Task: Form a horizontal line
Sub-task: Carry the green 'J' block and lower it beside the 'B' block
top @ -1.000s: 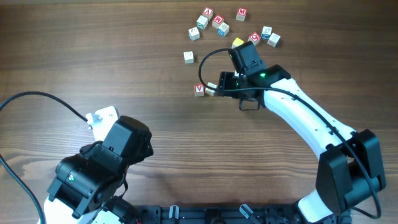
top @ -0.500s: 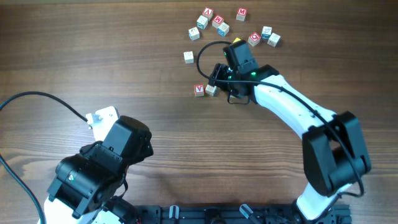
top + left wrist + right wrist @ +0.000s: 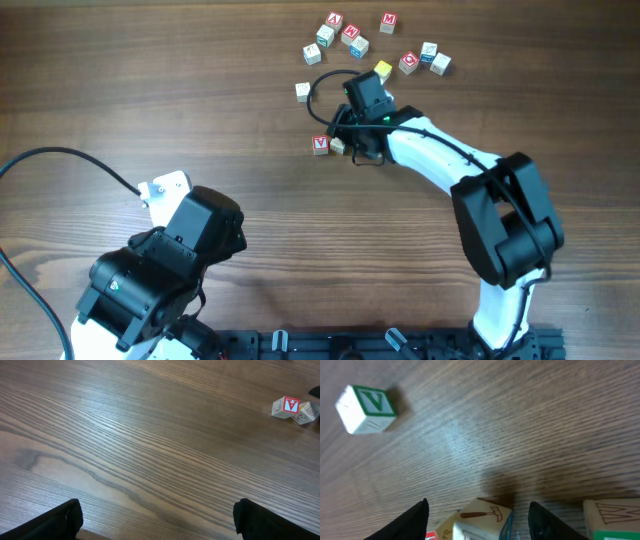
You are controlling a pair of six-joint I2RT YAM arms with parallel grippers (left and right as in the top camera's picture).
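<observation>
Small lettered cubes lie on the wooden table. A red-topped cube (image 3: 320, 144) and a pale cube (image 3: 338, 147) sit side by side at centre; both show in the left wrist view, the red "V" cube (image 3: 289, 405) and its neighbour (image 3: 306, 412). My right gripper (image 3: 347, 130) hangs over this pair. In the right wrist view it (image 3: 480, 529) is open, its fingers straddling a cube with a hammer picture (image 3: 483, 516) without touching it. A green "V" cube (image 3: 367, 407) lies beyond, also visible from overhead (image 3: 303, 91). My left gripper (image 3: 157, 520) is open and empty over bare wood.
Several loose cubes lie at the back, among them a yellow one (image 3: 383, 70) and red ones (image 3: 388, 20) (image 3: 408, 62). Another pale cube (image 3: 612, 516) sits just outside my right finger. The left arm (image 3: 165, 265) fills the front left corner, with its cable trailing left.
My right arm has swung left and slightly back, bringing its gripper over the pair of cubes at centre. The left arm and the cubes have not moved.
</observation>
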